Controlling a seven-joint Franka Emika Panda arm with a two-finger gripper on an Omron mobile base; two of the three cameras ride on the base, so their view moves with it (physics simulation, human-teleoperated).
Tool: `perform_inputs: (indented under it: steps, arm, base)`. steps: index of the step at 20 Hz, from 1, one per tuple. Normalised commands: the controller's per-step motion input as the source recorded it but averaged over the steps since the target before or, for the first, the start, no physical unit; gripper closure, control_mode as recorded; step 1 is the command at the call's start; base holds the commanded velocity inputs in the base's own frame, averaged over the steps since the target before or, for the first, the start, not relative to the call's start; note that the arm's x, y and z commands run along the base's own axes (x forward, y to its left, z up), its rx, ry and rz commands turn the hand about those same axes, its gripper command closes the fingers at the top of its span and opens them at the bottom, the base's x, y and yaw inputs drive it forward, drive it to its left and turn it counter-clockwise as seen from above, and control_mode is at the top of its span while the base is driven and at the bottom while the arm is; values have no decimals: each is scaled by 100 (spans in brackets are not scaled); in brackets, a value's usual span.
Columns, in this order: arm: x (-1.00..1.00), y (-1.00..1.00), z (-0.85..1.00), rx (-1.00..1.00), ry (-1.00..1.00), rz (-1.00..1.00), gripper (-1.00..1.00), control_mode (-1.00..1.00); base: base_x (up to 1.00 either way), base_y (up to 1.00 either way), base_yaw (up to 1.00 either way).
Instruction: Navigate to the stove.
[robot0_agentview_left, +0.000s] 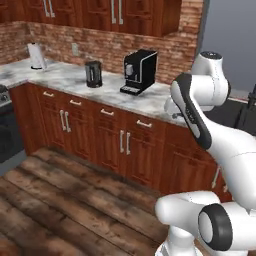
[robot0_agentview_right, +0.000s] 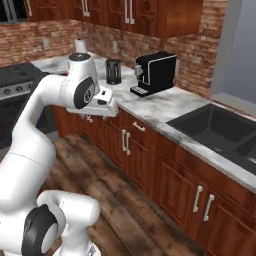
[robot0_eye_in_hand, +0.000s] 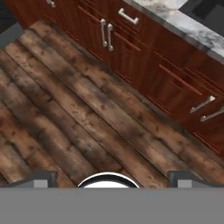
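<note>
From where I'm driving, the stove (robot0_agentview_right: 20, 80) sits way off at the far left, well apart from me. Next along the counter (robot0_agentview_right: 165, 107): paper towel roll (robot0_agentview_left: 36, 55), kettle (robot0_agentview_left: 93, 74), coffee machine (robot0_agentview_left: 140, 71), then the sink (robot0_agentview_right: 220, 130). Gripper (robot0_eye_in_hand: 109, 177) is tucked over the floor for travel, fingers look spread wide and empty, I think.

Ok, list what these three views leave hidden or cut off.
- Stove: in the right base view the frame edge and the arm hide most of the cooktop; in the left base view a sliver shows at the left edge.
- Sink: cut off at the right edge of the right base view.
- Gripper: fingertips barely clear the hand view's bottom; they stand apart, holding nothing.
</note>
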Motion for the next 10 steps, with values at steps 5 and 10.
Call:
perform_inputs:
  steps: [5, 10]
  arm:
    - [0, 0, 0, 0, 0, 0, -100, 100]
    - [0, 0, 0, 0, 0, 0, -100, 100]
  base:
    - [32, 0, 83]
    - [76, -3, 75]
